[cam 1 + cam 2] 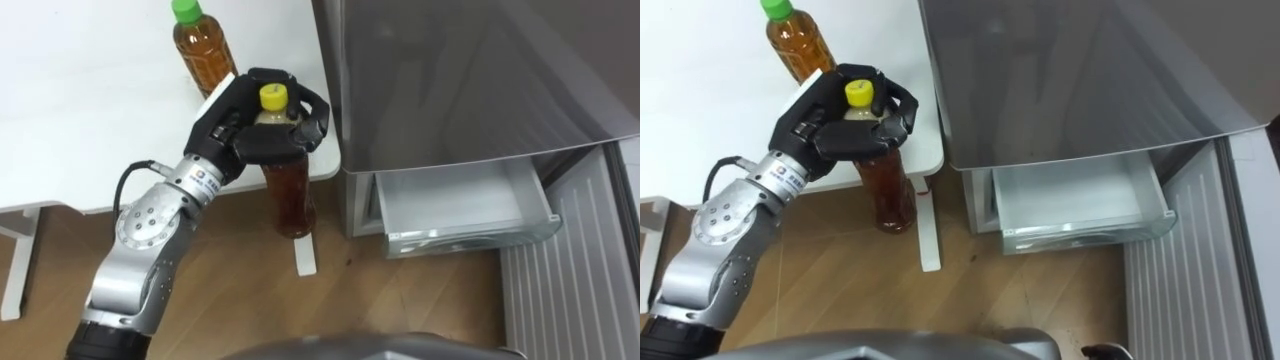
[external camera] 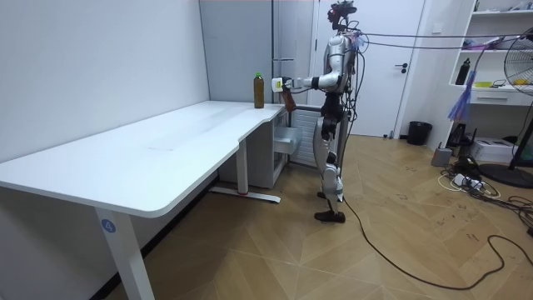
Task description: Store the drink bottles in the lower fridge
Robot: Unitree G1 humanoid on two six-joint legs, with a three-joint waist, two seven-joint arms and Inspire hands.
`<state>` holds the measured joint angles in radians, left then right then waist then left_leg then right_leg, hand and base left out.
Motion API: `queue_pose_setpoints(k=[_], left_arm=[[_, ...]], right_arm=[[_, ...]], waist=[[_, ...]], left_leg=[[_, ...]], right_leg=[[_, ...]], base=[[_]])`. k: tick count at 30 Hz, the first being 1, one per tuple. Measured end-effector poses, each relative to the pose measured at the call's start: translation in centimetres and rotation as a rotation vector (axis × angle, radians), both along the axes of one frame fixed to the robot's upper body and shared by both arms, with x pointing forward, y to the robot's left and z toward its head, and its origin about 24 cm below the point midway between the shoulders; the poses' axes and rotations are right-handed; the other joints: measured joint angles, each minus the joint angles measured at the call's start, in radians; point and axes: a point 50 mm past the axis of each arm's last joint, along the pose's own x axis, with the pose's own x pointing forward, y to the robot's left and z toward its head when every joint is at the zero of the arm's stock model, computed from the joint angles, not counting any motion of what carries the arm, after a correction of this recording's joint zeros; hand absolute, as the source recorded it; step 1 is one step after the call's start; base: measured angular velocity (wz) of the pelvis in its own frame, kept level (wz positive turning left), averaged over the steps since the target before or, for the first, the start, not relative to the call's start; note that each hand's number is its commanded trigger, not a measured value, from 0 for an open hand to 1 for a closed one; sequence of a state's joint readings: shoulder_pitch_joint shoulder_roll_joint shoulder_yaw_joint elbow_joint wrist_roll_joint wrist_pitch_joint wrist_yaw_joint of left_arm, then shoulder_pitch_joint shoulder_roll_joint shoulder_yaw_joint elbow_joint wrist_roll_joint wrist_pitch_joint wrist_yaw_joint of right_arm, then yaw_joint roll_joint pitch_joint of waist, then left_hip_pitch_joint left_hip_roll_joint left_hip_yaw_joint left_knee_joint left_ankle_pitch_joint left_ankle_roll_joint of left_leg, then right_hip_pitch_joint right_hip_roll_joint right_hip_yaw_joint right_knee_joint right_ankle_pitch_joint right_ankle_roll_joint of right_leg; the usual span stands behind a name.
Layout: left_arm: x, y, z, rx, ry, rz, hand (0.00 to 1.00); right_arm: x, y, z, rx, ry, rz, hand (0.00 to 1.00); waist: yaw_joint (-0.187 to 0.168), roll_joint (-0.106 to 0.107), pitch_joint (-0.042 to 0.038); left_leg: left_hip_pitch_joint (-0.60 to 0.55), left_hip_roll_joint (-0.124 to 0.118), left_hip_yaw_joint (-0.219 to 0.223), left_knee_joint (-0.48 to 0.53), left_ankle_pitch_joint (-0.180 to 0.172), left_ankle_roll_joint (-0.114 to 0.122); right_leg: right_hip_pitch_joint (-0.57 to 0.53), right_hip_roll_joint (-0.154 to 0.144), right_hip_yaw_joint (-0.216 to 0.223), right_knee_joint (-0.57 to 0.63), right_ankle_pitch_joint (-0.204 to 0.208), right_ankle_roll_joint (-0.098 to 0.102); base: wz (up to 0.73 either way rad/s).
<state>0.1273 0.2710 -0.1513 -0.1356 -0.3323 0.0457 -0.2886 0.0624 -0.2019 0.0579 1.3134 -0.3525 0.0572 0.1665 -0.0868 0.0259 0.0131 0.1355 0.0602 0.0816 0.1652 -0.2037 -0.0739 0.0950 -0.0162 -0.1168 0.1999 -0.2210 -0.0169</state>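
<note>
The fingers (image 1: pixel 296 141) of the left hand (image 1: pixel 232 128) hide the yellow-capped bottle's (image 1: pixel 290 197) shoulder and the green-capped bottle's (image 1: pixel 203 52) base, upper left of the frame. The fridge (image 1: pixel 470 80) runs off the top and right edges.

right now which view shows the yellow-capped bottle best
The left eye view: the yellow-capped bottle hangs in the left robot hand, fingers curled round its neck, with cap, amber body and base all clear beyond the table edge. The right eye view shows nearly the same. The room view shows it small, at the table corner.
</note>
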Motion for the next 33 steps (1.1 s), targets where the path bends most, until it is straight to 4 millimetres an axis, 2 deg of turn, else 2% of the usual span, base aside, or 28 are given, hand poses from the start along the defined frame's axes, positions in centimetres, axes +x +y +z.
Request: queue_pose_setpoints(k=[20,25,31,33], left_arm=[[0.4,0.0,0.6,-0.004,-0.022,-0.027,1.00],[0.4,-0.6,0.6,-0.098,-0.015,-0.028,1.00],[0.8,-1.3,1.2,-0.202,-0.028,-0.032,1.00],[0.8,-1.3,1.2,-0.241,-0.027,-0.033,1.00]], right_arm=[[1.1,0.1,0.1,0.012,-0.057,-0.027,0.00],[1.6,0.2,0.2,0.003,-0.072,-0.016,0.00],[4.0,0.4,0.6,-0.021,-0.165,0.066,0.00],[5.4,0.5,1.0,-0.026,-0.227,0.090,0.00]], waist=[[0.001,-0.004,-0.0022],[0.009,-0.004,-0.0024],[0.024,-0.012,0.0039],[0.036,-0.013,0.0046]], left_leg=[[-0.001,0.000,-0.002,0.001,0.000,0.000],[-0.002,0.000,-0.001,0.000,0.000,0.000],[-0.007,0.002,0.008,0.000,0.000,0.000],[-0.005,0.002,0.018,0.000,0.000,0.000]], right_leg=[[0.001,-0.001,-0.006,0.001,0.000,0.000],[0.004,-0.001,-0.005,0.006,0.000,0.000],[-0.015,0.000,0.006,0.021,0.000,-0.001],[-0.022,0.000,0.011,0.021,0.001,0.000]], base=[[0.00],[0.00],[-0.06],[-0.10]])
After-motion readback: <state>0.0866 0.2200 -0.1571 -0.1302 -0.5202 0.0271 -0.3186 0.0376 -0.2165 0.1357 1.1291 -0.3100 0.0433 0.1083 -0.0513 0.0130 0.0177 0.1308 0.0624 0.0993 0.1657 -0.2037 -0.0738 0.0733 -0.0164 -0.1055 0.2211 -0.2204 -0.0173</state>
